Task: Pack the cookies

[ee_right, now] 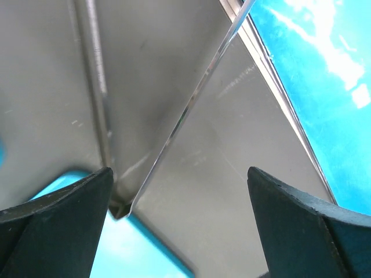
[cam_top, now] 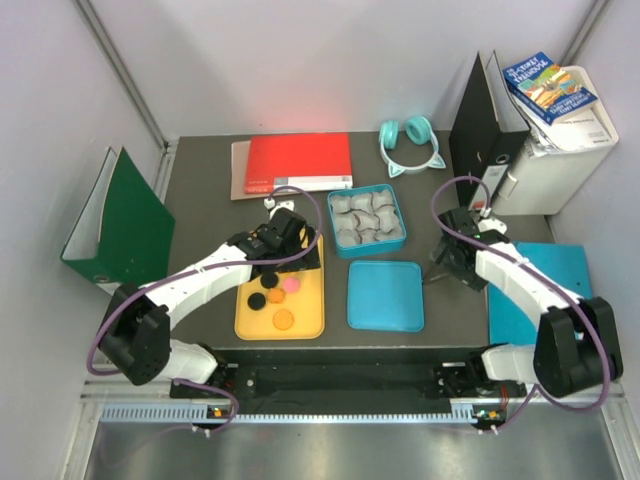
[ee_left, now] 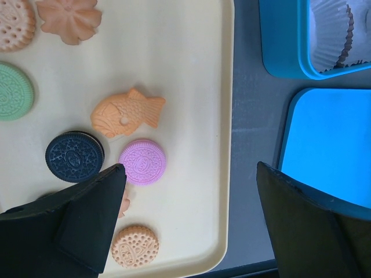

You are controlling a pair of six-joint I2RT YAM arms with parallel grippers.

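Several cookies lie on the yellow tray [cam_top: 305,325]. In the left wrist view I see a pink round one [ee_left: 142,162], a black one [ee_left: 75,156], an orange fish-shaped one [ee_left: 127,113], a green one [ee_left: 11,91], a tan dotted one [ee_left: 134,246] and two tan ones at the top left. My left gripper [cam_top: 283,258] hovers over the tray, open and empty [ee_left: 191,191], its left finger [ee_left: 87,214] close to the pink and black cookies. My right gripper [cam_top: 447,265] is open and empty [ee_right: 179,191] over the table, right of the box.
A blue box [cam_top: 395,200] with crinkled paper cups [ee_left: 330,29] stands behind its flat blue lid [cam_top: 385,295], right of the tray. A red book, teal headphones, a black binder, a green binder and a blue folder [cam_top: 560,262] ring the table.
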